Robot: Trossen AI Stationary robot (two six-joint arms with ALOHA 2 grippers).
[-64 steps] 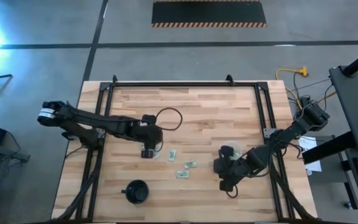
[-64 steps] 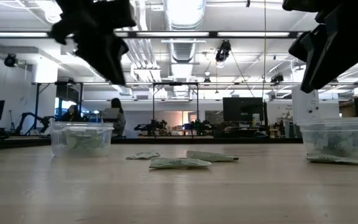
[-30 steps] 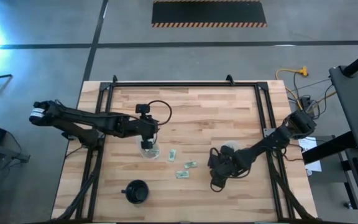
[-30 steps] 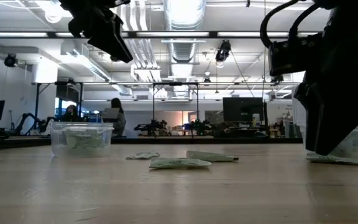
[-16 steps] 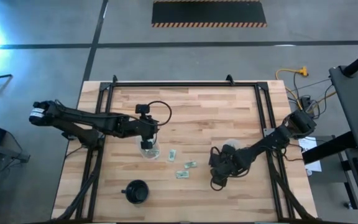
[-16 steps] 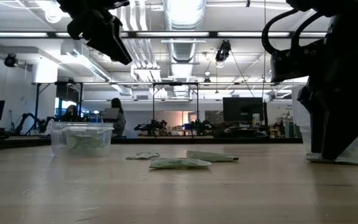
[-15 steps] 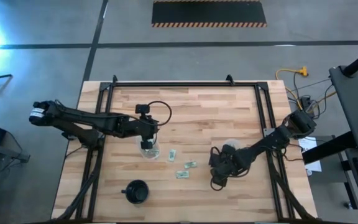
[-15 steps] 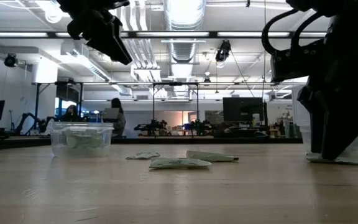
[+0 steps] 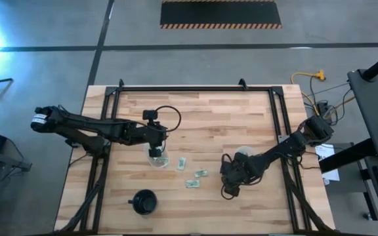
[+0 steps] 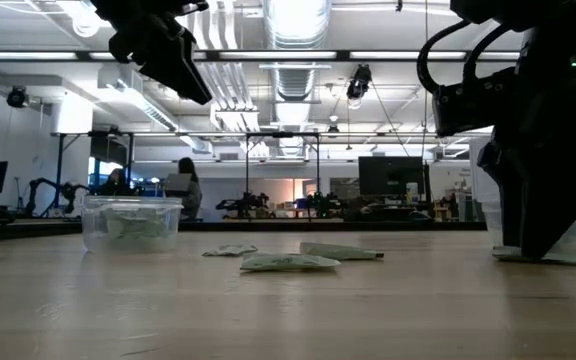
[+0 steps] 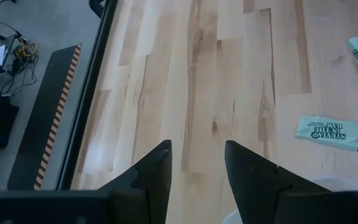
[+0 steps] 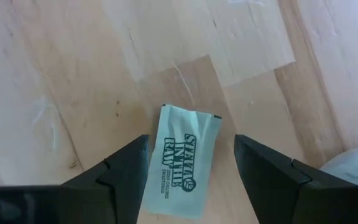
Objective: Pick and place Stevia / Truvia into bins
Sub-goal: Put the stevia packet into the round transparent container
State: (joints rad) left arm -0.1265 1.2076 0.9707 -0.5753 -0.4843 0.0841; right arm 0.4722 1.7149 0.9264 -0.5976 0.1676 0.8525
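Observation:
Three pale green Stevia packets (image 9: 192,174) lie flat mid-table. One more packet (image 12: 182,158) lies on the wood between the open fingers of my right gripper (image 12: 190,142), which points down just above it, near the table's front right (image 9: 228,189). The fingers stand on either side of it. One clear bin (image 9: 241,155) stands just behind that gripper. The other bin (image 9: 156,159), with packets inside, stands left of centre. My left gripper (image 11: 196,149) hovers open and empty high above it (image 10: 163,50).
A black round cup (image 9: 144,202) stands near the front edge, left of centre. A black cable loop (image 9: 169,121) lies behind my left gripper. Black frame rails (image 9: 100,131) run along the table's left, right and far sides. Bare wood lies across the far half.
My right gripper has sunk well down toward the table over the packet, opening from nearly shut to about half open. My left arm has risen a little.

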